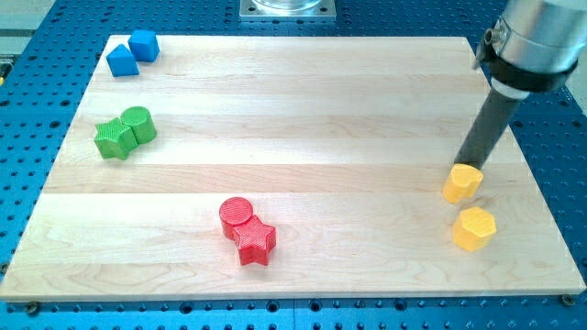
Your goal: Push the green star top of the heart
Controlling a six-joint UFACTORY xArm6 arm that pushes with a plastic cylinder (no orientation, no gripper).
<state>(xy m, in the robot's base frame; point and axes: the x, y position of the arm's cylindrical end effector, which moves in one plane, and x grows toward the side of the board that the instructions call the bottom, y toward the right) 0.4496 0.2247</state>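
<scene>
The green star (114,140) lies at the view's left, touching a green cylinder (138,125) just to its upper right. The yellow heart (461,182) lies far off at the view's right. My tip (467,166) stands right at the heart's upper edge, touching it or nearly so, far from the green star. The dark rod slants up to the view's top right corner.
A yellow hexagon (474,228) lies just below the heart. A red cylinder (236,214) and a red star (254,240) touch each other at bottom centre. Two blue blocks (122,60) (144,44) sit at the top left. The wooden board (303,101) rests on a blue perforated table.
</scene>
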